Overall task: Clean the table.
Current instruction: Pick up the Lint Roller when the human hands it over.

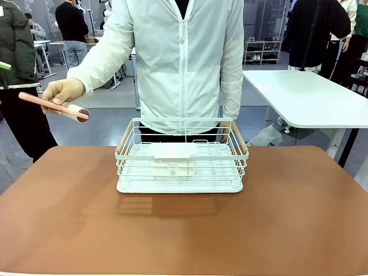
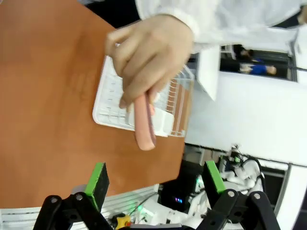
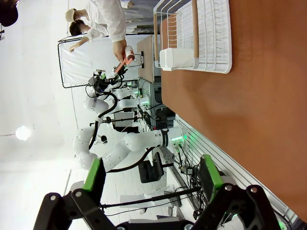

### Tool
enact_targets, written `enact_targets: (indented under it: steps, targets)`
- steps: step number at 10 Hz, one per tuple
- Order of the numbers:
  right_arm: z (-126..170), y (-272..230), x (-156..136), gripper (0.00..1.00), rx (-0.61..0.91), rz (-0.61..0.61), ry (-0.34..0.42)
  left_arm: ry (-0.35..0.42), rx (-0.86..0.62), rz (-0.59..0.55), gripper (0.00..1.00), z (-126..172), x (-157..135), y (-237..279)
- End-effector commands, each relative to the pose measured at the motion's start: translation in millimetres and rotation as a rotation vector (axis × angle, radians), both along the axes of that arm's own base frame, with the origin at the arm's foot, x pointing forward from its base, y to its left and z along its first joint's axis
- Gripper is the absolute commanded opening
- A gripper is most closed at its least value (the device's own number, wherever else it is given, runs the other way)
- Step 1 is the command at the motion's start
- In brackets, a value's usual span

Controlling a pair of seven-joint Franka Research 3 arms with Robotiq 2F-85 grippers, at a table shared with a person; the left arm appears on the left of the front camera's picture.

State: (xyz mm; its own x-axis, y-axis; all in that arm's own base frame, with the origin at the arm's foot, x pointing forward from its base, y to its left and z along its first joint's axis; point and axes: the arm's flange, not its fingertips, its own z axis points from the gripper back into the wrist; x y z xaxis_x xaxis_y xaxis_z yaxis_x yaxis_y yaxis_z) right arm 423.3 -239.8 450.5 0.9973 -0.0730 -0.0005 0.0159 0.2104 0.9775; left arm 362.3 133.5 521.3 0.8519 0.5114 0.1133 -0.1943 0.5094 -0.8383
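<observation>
Here the table [image 1: 184, 230] spreads reddish-brown across the near view, with a white wire rack [image 1: 181, 155] at its far middle (a white-topped table [image 1: 310, 98] stands beyond, far right). A person's hand [image 1: 62, 91] holds a pink lint roller [image 1: 54, 106] off the far-left corner. The left gripper [image 2: 156, 181] and the right gripper [image 3: 151, 175] both stand with fingers apart, empty.

Robotics lab, open hall. Grey floor [image 1: 103, 123], white-topped bench [image 1: 305, 98] beside reddish-brown bench [image 1: 184, 230], shelf rack [image 1: 261, 50] at far side, people [image 1: 72, 23] standing about. Cables [image 3: 144, 200], lit black electronics box [image 2: 178, 195] below bench edge.
</observation>
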Motion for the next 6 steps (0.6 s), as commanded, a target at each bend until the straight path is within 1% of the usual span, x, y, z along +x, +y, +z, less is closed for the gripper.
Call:
enact_targets:
  steps: [1, 3, 4, 5, 6]
  targets:
    - [1, 0, -1, 1.0, 0.0, -0.001, -0.002, 0.09, 0.059, 0.075, 1.0, -15, 2, -21]
    - [1, 0, -1, 1.0, 0.0, -0.001, -0.002, 0.118, 0.063, 0.139, 1.0, -27, 8, -35]
    - [1, 0, -1, 1.0, 0.0, -0.001, -0.002, 0.115, 0.058, 0.169, 1.0, -32, 7, -43]
    - [1, 0, -1, 1.0, 0.0, -0.001, -0.002, 0.104, 0.055, 0.193, 1.0, -34, 7, -48]
    - [1, 0, -1, 1.0, 0.0, -0.001, -0.002, 0.069, 0.051, 0.212, 1.0, -36, 9, -53]
